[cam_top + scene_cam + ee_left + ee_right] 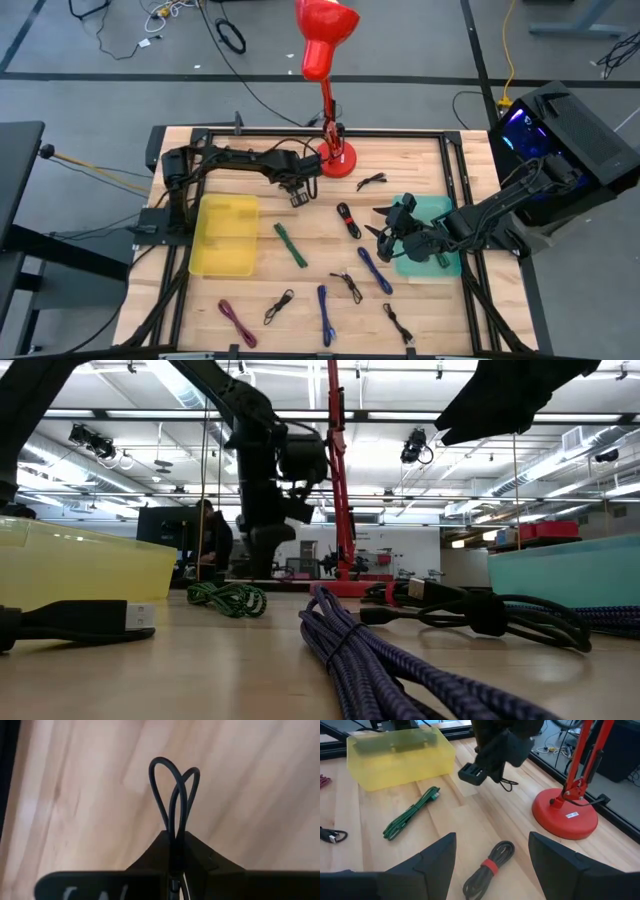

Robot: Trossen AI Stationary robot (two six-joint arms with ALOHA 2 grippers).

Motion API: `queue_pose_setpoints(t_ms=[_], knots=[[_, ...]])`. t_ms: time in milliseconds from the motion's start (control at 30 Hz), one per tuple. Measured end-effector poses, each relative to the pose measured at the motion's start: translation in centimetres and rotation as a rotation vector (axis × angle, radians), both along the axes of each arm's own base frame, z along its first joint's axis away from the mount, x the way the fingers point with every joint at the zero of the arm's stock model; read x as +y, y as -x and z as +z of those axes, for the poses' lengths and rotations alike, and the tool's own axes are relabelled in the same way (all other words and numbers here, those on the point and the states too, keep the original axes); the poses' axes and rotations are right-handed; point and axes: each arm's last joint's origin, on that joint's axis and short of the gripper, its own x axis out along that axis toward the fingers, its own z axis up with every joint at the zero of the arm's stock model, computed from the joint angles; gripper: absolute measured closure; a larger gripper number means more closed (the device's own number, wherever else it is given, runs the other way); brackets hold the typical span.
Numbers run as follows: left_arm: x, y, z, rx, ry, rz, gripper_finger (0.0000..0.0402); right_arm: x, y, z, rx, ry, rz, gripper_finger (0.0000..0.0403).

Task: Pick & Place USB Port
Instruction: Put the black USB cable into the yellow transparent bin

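Observation:
My left gripper (pixel 298 196) stands over the table's far middle, near the red lamp's base (pixel 338 160), and is shut on a thin black USB cable (pixel 174 795). The cable's loops stick out past the fingertips. In the right wrist view the same gripper (pixel 472 774) shows with the cable's loop (pixel 508 783) beside it. My right gripper (pixel 383 226) waits open at the left edge of the teal bin (pixel 432 212), with nothing between its fingers (pixel 440 862). My left gripper pinches the bundled black cable between its two fingers (pixel 150 857), just below where two loops (pixel 172 822) fan out beyond the fingertips. The fingers slant steeply down from above. Whether the cable's loops are clear of the table I cannot tell.
A yellow bin (pixel 225 235) sits at the left. A green cable (pixel 291 245), a black cable with a red tie (pixel 348 220), blue cables (pixel 375 270), a maroon cable (pixel 237 323) and several small black cables lie across the near half of the table.

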Motion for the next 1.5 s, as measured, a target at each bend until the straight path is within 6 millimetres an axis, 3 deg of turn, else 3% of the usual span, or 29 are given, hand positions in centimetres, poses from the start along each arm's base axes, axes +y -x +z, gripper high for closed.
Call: queue_pose_setpoints(t_ms=[133,300,500,667,800,1067,1200,1500], knots=[[-1.7,0.4,2.1,-0.039,0.029,0.027,0.0371,0.0,0.1,-0.1,0.009,0.005,0.000,0.0153],[-5.8,2.3,5.5,-0.073,0.026,0.082,0.0371,-0.1,0.2,-0.2,0.029,0.016,0.000,0.0153],[-11.9,7.2,9.1,-0.153,0.002,0.211,0.0371,-0.2,0.3,-0.7,0.043,0.023,-0.003,0.0153],[-16.0,12.1,10.3,-0.221,-0.044,0.398,0.0371,-0.4,0.4,-1.0,0.047,0.039,-0.020,0.0153],[-18.3,15.1,9.6,-0.286,-0.040,0.529,0.0371,-0.4,0.4,-1.0,0.037,0.046,-0.031,0.0153],[-21.2,18.7,5.7,-0.336,0.000,0.745,0.0371,-0.4,0.4,-1.0,0.035,0.045,-0.031,0.0153],[-21.5,19.4,5.1,-0.359,0.003,0.814,0.0369,-0.4,0.4,-1.0,0.035,0.045,-0.032,0.0153],[-21.6,19.3,5.1,-0.363,0.007,0.805,0.0284,-0.4,0.3,-1.0,0.034,0.044,-0.032,0.0153]])
